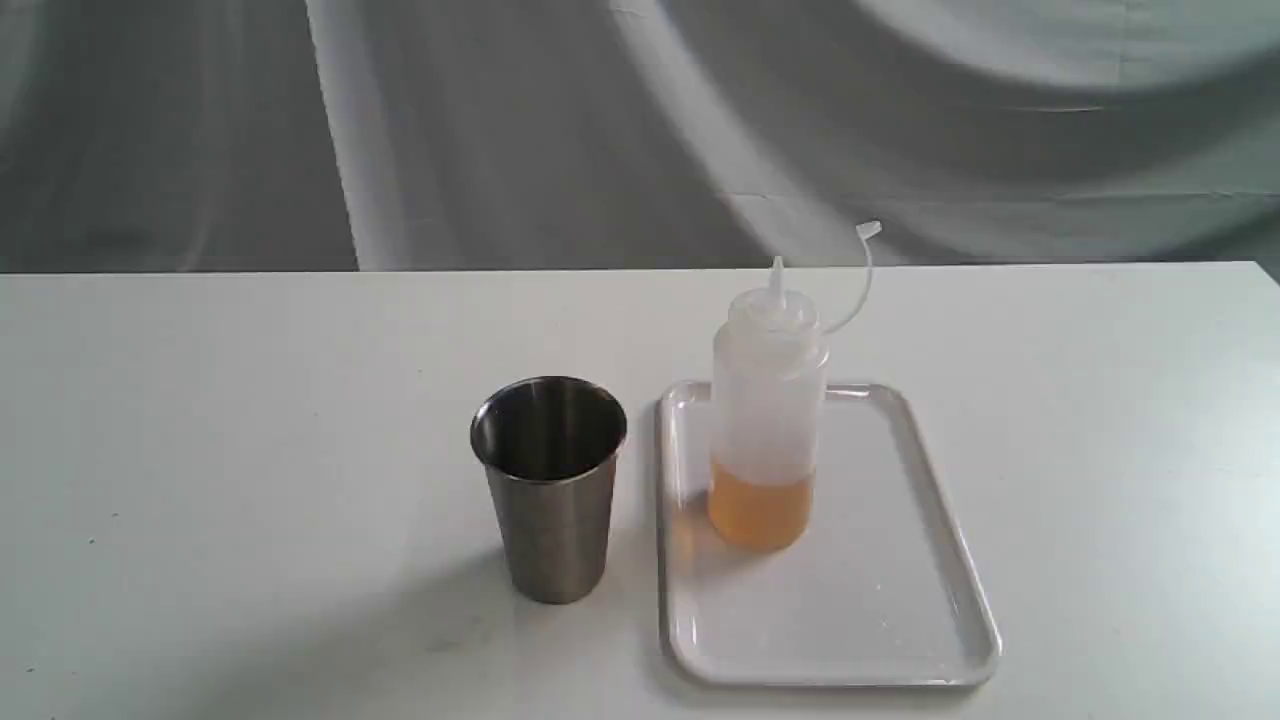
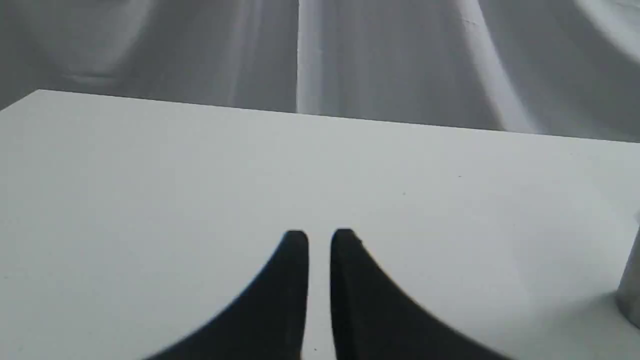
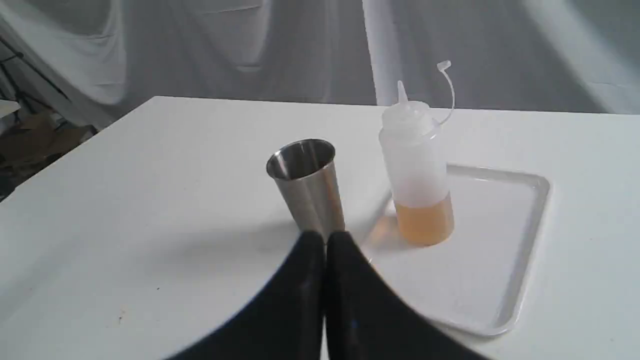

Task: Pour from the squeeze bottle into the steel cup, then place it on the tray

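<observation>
The squeeze bottle (image 1: 765, 420) stands upright on the white tray (image 1: 900, 600), near its far left corner, with amber liquid in its lower part and its cap strap curling up. The steel cup (image 1: 550, 490) stands on the table just left of the tray. Neither gripper shows in the exterior view. In the right wrist view my right gripper (image 3: 325, 237) is shut and empty, set back from the cup (image 3: 310, 187), the bottle (image 3: 417, 170) and the tray (image 3: 500, 260). My left gripper (image 2: 319, 237) hovers over bare table, fingers nearly together and holding nothing; only a sliver of the cup (image 2: 631, 285) shows.
The white table (image 1: 200, 450) stretches wide to the left of the cup and to the right of the tray. A grey draped cloth (image 1: 640, 120) hangs behind the table's far edge.
</observation>
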Motion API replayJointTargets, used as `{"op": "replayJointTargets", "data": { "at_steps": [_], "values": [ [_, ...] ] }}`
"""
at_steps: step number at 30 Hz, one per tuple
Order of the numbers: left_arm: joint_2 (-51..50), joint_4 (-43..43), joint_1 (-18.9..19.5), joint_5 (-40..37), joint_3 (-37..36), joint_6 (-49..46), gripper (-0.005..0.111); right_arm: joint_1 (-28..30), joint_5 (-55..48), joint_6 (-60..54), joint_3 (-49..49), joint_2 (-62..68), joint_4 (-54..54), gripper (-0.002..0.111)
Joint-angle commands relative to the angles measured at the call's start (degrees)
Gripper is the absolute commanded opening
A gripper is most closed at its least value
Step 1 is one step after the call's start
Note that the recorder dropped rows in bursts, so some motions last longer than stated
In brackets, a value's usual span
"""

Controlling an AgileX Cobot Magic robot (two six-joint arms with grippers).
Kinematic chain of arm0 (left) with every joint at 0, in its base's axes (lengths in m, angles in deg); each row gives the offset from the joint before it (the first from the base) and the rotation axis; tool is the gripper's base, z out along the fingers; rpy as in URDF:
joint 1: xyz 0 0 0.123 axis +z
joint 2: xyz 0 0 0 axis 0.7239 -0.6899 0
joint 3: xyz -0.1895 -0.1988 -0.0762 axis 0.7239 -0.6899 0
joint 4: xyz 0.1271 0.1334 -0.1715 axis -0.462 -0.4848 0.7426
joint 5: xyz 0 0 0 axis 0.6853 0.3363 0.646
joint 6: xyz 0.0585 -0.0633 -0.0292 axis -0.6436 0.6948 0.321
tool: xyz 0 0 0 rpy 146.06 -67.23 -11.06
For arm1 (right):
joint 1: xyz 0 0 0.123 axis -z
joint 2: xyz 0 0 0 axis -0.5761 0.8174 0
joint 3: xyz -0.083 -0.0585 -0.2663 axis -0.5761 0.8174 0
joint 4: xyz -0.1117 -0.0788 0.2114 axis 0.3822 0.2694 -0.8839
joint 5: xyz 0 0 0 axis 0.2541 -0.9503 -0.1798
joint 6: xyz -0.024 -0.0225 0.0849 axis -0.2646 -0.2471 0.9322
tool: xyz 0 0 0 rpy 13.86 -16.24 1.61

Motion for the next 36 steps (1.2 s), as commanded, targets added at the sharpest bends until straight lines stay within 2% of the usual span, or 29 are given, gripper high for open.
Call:
{"op": "replayJointTargets", "data": {
  "at_steps": [1,7,13,17,20,22,26,36],
  "values": [
    [-0.16,0.23,-0.26,-0.07,-0.25,0.13,0.008,-0.03,0.68,-0.44,0.07,-0.31,0.00,0.000],
    [-0.16,0.23,-0.26,-0.07,-0.25,0.13,0.008,-0.03,5.62,-1.26,0.07,-0.31,4.51,0.000],
    [-0.16,0.23,-0.26,-0.07,-0.25,0.13,0.008,0.27,29.25,-18.58,5.12,-0.31,6.99,0.000],
    [-0.16,0.23,-0.26,-0.07,-0.25,0.13,0.008,7.13,46.99,-21.18,14.80,-0.31,4.73,0.000],
    [-0.16,0.23,-0.26,-0.07,-0.25,0.13,0.008,14.24,57.73,-18.95,22.71,-0.31,-3.43,0.000],
    [-0.16,0.23,-0.26,-0.07,-0.25,0.13,0.008,18.50,59.52,-16.25,26.30,-0.31,-7.29,0.000],
    [-0.16,0.23,-0.26,-0.07,-0.25,0.13,0.008,22.56,59.52,-15.71,30.55,-0.31,-7.46,0.000],
    [-0.16,0.23,-0.26,-0.07,-0.25,0.13,0.008,23.44,58.50,-16.77,37.17,-0.31,4.63,0.000]
  ]
}}
